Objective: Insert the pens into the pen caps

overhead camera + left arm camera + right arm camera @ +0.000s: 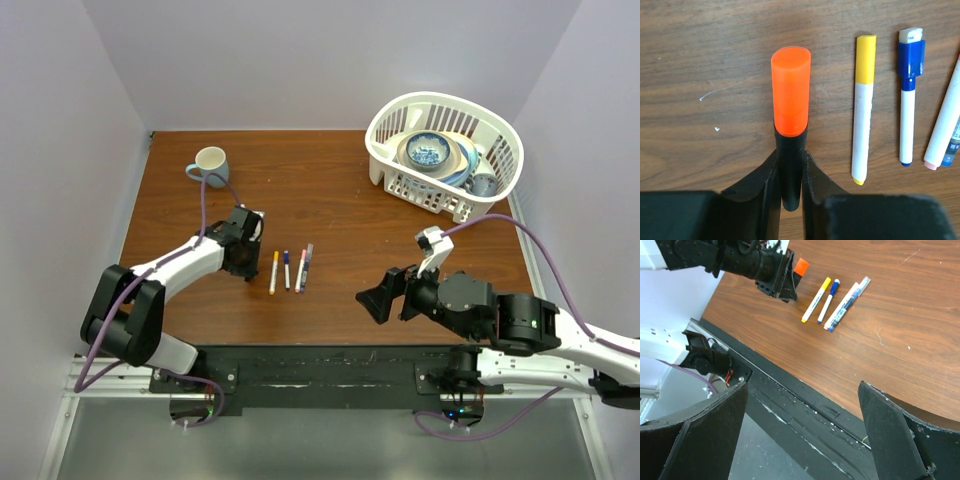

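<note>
My left gripper (790, 175) is shut on the black barrel of a pen (790, 165) that wears an orange cap (790, 92) and points away over the wood. In the top view this gripper (243, 256) hangs just left of a row of pens lying side by side. That row holds a white pen with a yellow cap (862, 110), a white pen with a blue cap (908, 100), and two more close together (304, 267). My right gripper (378, 300) is open and empty (802, 385), hovering over the table's front edge, well right of the pens (832, 302).
A pale blue mug (210, 163) stands at the back left. A white plastic basket (388, 180) with bowls inside sits at the back right. A black rail (330, 365) runs along the table's front edge.
</note>
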{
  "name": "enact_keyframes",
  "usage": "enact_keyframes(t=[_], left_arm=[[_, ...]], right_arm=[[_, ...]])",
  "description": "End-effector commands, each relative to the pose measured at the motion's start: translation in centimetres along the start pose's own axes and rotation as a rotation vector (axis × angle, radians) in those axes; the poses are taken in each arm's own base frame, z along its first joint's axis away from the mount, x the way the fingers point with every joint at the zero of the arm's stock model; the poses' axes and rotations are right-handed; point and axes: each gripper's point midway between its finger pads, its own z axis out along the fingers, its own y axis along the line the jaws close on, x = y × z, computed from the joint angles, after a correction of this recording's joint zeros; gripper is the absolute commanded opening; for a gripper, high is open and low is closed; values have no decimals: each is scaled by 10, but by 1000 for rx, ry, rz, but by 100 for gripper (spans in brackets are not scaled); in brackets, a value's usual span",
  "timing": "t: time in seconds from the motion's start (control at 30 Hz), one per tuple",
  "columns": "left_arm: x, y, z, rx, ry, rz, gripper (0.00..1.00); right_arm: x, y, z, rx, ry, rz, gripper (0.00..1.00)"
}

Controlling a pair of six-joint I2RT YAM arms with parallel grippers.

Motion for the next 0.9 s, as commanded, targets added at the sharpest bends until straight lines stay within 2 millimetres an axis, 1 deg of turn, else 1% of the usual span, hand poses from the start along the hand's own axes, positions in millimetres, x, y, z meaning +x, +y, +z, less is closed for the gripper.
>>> enact_keyframes(t=[0.0,0.17,0.3,0.37,0.43,0.47,0.53,0.57,0.6,0.63,0.67,0.73,0.77,0.8,0.83,0.87], left_arm=[[8,-4,1,28,13,-29,25],[13,-11,3,70,27,-40,26],[14,-8,3,47,43,-51,29],[11,-7,-1,42,24,-59,32],[-1,-8,-13,50,-29,-75,36],[-13,-14,-26,85,-80,-78,42],[-27,-20,-39,127,-147,-84,47],[-31,-29,-48,177,-163,-84,50],[-45,-34,-63,213,-220,-86,51],[-50,-39,-70,242,-244,-86,53],[-55,-49,-85,308,-281,-75,56],[-68,-62,-102,390,-346,-52,60],[-70,-73,-115,467,-365,-28,63],[-79,-81,-134,525,-435,-3,64],[-81,-88,-147,579,-470,17,66],[-87,-97,-172,659,-551,53,76]], right_arm=[[-6,-5,1,33,-30,-6,96],[-8,-6,0,42,-34,-5,96],[-14,-5,-2,42,-48,4,96],[-15,-4,-2,39,-48,3,96],[-14,-4,0,48,-45,1,96],[-14,-4,0,50,-43,1,96],[-10,-4,4,58,-32,-6,96],[-10,-3,6,59,-34,-10,97],[-9,-3,7,60,-33,-16,97],[-9,-3,9,64,-37,-20,99],[-8,-7,11,79,-41,-25,99],[-10,-7,12,77,-59,-20,99],[-10,-7,12,81,-62,-22,99],[-16,-7,11,82,-78,-17,99],[-18,-8,11,92,-88,-16,99],[-24,-5,9,90,-102,-7,99]])
